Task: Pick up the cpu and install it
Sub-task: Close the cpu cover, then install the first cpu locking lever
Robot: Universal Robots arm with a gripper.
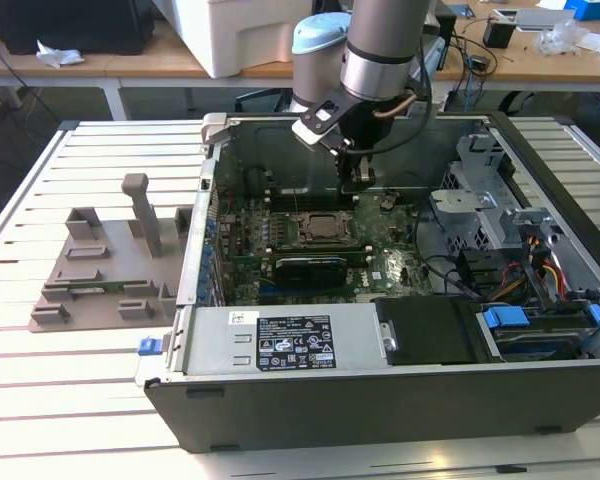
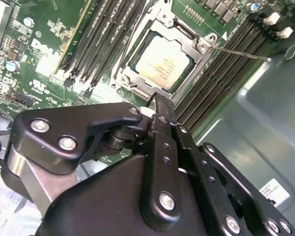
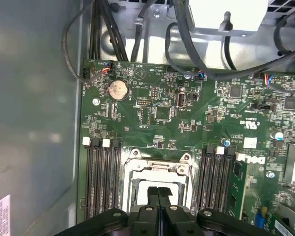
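Chip [image 2: 162,61] sat flat in its socket [image 2: 129,78] on the board [image 3: 157,113], inside the open case [image 1: 380,400]. It was down, not carried. Gripper [image 2: 163,102] hung just above the socket's near edge, fingers pinched together on nothing. Count: one chip, one socket, two banks of memory slots [image 3: 101,177] flanking it, and one grey fixture [image 1: 100,270] on the table [image 1: 80,150], exterior view's left.

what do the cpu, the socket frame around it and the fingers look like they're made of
cpu: metal top by the look, pale silver with a warm tint and a dull satin sheen. Socket frame: bare steel-like metal, with bright glints on its edges. Fingers: black, matte, ridged at the tip; coated metal or hard plastic, the look leaves that open.
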